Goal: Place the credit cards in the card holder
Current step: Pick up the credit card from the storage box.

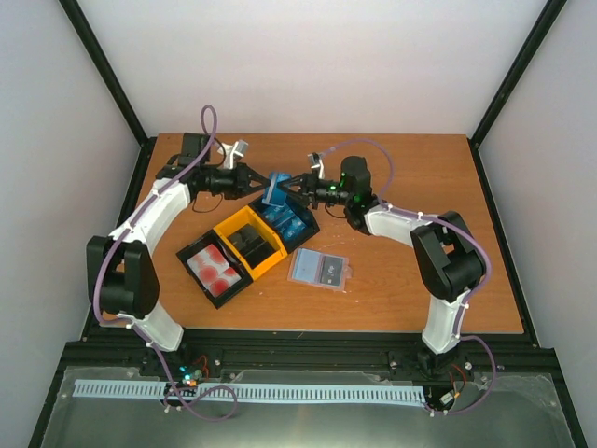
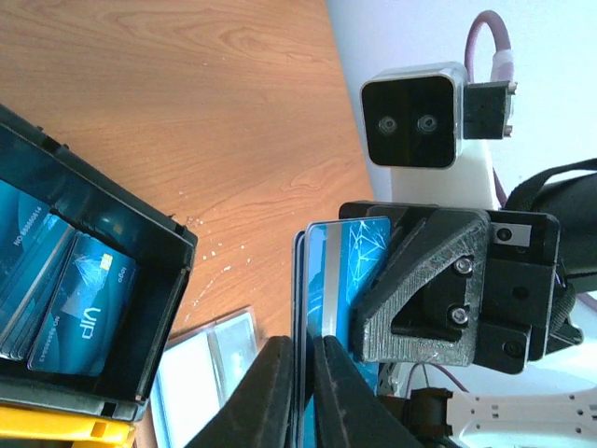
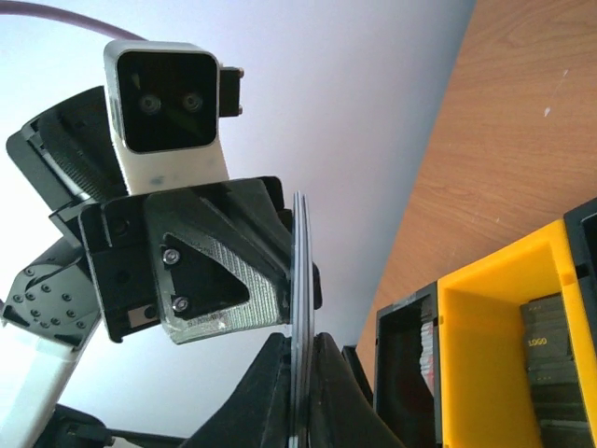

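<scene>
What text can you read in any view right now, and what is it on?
"VIP": blue card in the black bin.
"logo": same card, small.
"LOGO": black card in the yellow bin.
"NO" plus digits: neighbouring blue card, digits too blurred.
No text: held blue card, pattern only.
Too small to read: print on the card holder.

Blue card [image 2: 89,313] in the black bin [image 2: 170,280] reads "VIP"; black card [image 3: 548,373] in the yellow bin [image 3: 476,373], "LOGO".
</scene>
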Available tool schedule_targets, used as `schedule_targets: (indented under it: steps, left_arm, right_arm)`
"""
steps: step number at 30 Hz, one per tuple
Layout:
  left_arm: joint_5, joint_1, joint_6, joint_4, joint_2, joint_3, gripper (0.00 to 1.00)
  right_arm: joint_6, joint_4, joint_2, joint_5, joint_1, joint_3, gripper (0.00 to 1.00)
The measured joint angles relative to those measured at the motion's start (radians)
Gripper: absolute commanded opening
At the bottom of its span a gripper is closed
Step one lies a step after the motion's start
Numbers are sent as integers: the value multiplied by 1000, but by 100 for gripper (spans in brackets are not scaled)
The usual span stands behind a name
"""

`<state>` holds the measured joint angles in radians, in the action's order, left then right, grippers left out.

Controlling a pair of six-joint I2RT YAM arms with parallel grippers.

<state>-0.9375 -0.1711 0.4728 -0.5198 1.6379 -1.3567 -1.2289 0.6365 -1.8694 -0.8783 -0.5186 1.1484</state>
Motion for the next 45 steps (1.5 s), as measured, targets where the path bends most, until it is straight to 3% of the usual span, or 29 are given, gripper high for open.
schedule_targets:
  steps: [11, 14, 21, 33, 40, 45]
  left_arm:
    - [-42, 36, -14, -2, -26, 36, 40]
    - [-80, 36, -19, -2, -36, 43, 42]
    - [-153, 36, -18, -2, -90, 111, 26]
    - [-239, 36, 42, 92, -122, 158, 33]
    - [-269, 36, 78, 138, -122, 181, 14]
    - [-289, 36, 90, 156, -122, 182, 9]
  right_arm:
    - [-106, 134, 0, -34, 16, -14, 3]
    - [-135, 182, 0, -47, 25, -24, 3]
    - [-203, 267, 0, -65, 49, -41, 3]
    - [-247, 307, 0, -82, 53, -41, 3]
    - [-286, 344, 0, -86, 51, -40, 3]
    - [-314, 379, 0, -87, 50, -40, 3]
